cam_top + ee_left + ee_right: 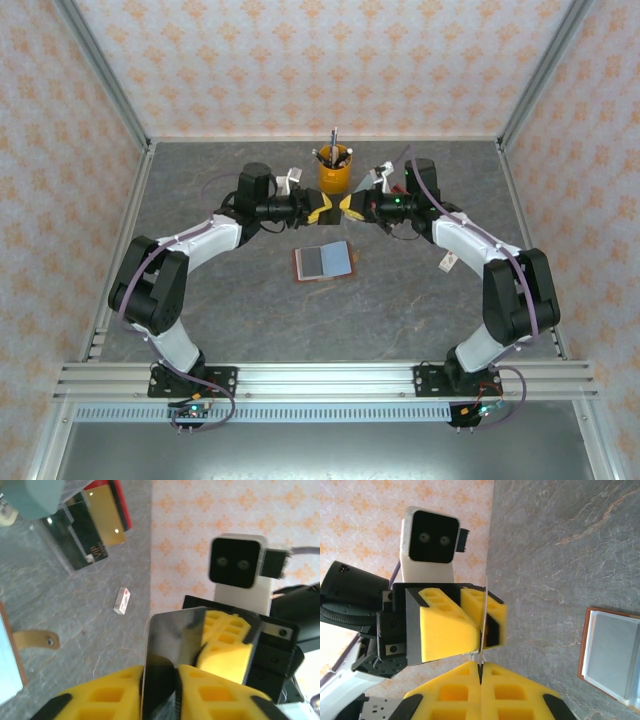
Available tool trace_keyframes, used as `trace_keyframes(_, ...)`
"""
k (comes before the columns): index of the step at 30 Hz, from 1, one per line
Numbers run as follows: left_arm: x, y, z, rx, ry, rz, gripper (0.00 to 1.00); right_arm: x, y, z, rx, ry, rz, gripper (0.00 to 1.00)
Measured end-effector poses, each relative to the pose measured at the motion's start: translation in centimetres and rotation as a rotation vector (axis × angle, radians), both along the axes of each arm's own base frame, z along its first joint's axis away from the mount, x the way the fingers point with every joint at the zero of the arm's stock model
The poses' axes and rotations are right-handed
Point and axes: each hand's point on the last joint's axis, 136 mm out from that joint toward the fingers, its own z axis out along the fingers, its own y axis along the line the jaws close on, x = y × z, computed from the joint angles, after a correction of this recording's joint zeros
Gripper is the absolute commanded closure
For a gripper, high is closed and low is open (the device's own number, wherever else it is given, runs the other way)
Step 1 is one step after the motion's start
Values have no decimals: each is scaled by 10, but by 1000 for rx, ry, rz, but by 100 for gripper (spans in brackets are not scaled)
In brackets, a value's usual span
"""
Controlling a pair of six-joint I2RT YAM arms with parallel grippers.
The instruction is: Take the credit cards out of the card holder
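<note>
Grey marbled tabletop point(250, 320) sat between flowery orange walls. On the left, the left arm's yellow claw point(322, 208) was closing on a thin, shiny dark plastic credit card point(170, 640), up in the air. Below it lay the open reddish-brown leather card holder point(323, 261). The right arm's yellow claw point(352, 208) was pinched on the same card. If both pulled at once, I thought it might bend, or slip and fall.

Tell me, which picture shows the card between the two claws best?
The left wrist view: the card faces the camera, dark and shiny. The right wrist view catches its thin edge. The top view shows it as a small dark square.
</note>
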Motion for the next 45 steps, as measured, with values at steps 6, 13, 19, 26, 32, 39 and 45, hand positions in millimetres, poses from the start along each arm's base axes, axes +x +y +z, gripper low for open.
trace_keyframes(6, 1, 0, 18, -37, -34, 8, 100, 3, -2, -1, 25, 46, -30, 76)
trace_keyframes(13, 6, 2, 19, -43, -32, 56, 100, 7, 0, 1, 112, 114, -91, 69)
trace_keyframes(19, 10, 3, 20, -61, -20, 96, 100, 6, 9, 12, 157, 123, -101, 75)
trace_keyframes(26, 13, 3, 25, -77, -30, 112, 99, 10, 9, 13, 164, 133, -125, 93)
trace_keyframes(32, 10, 10, 2, 22, 6, 128, 48, 14, 5, 1, 46, 88, -139, 100)
trace_keyframes(39, 5, 60, -24, 400, 35, 202, 20, 35, -39, -2, -393, -170, -200, 100)
trace_keyframes(45, -4, 126, -13, 704, -18, 257, 3, 39, -85, -17, -776, -329, -154, 100)
